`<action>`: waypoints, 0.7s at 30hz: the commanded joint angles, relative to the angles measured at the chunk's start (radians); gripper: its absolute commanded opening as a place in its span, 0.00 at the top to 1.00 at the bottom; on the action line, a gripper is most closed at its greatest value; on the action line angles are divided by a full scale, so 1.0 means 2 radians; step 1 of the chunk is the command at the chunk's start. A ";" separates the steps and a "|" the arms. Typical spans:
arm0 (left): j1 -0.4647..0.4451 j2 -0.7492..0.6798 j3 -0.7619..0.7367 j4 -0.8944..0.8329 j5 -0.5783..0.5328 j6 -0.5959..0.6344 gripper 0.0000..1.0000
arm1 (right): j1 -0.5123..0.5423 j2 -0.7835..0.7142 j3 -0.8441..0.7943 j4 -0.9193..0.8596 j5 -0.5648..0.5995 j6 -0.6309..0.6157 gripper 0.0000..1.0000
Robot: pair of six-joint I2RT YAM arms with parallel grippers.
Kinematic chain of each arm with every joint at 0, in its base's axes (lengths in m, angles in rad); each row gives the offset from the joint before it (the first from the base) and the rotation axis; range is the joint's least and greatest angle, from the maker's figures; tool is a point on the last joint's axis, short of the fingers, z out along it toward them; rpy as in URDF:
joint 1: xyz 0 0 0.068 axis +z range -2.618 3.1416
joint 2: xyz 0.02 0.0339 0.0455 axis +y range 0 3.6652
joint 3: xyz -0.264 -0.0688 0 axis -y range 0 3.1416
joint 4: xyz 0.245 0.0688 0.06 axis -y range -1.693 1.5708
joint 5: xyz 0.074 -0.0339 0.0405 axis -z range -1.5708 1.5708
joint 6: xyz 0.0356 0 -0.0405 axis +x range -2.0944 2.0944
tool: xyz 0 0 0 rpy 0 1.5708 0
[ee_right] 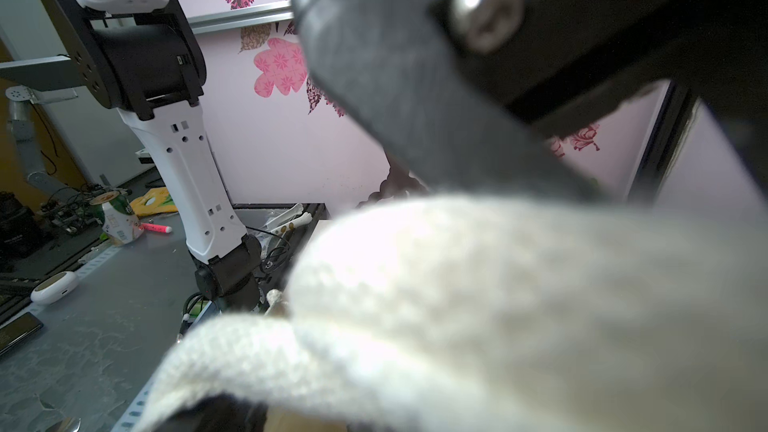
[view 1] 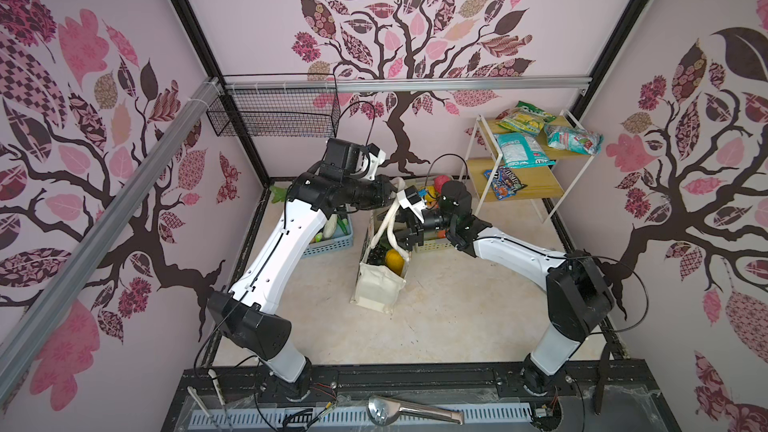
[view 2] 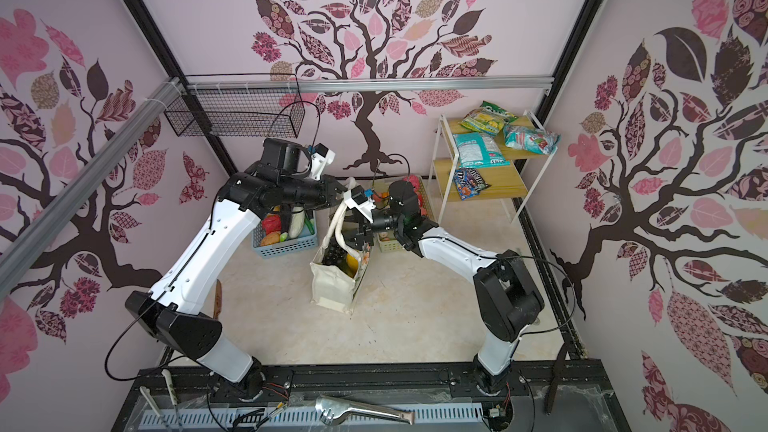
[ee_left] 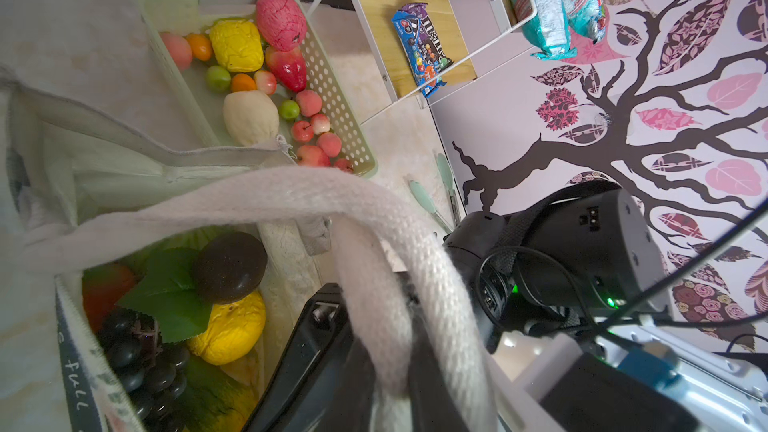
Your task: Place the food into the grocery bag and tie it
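Pink tree wallpaper all round, beige floor [view 1: 457, 317] in the middle.

Both top views: the bag [view 1: 376, 288] [view 2: 332, 288] stands upright on the floor between 2 baskets, a blue basket [view 1: 332, 238] on the left and a beige basket [view 1: 432, 246] on the right. The left gripper [view 1: 394, 194] is clamped tight on the top of the strap [view 1: 388, 222], holding it up above the bag mouth. The right gripper [view 1: 405, 236] sits just below it, jaws spread wide, with the strap running through them. Some food [view 1: 394, 258] shows yellow inside the bag.

Left wrist view: the strap [ee_left: 291, 197] loops across the front. Under it the bag [ee_left: 79, 359] holds a dark fruit [ee_left: 228, 268], a yellow fruit [ee_left: 230, 330] and grapes [ee_left: 137, 355]. More fruit sits in the beige basket [ee_left: 332, 89].

Right wrist view: the blurry strap [ee_right: 498, 284] fills the lower half, with 1 black finger [ee_right: 415, 97] above it. Doesn't look pinched.
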 commanded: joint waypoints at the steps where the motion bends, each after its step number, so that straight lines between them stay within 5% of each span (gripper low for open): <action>1: 0.000 -0.011 -0.013 0.030 -0.018 -0.003 0.87 | 0.013 0.013 0.012 0.103 -0.021 0.078 0.24; 9: 0.000 -0.020 -0.030 0.038 -0.022 -0.007 0.87 | 0.021 0.024 0.009 0.189 -0.005 0.155 0.32; 21: 0.003 -0.035 -0.045 0.042 -0.031 -0.007 0.87 | 0.021 0.020 -0.014 0.229 0.049 0.218 0.72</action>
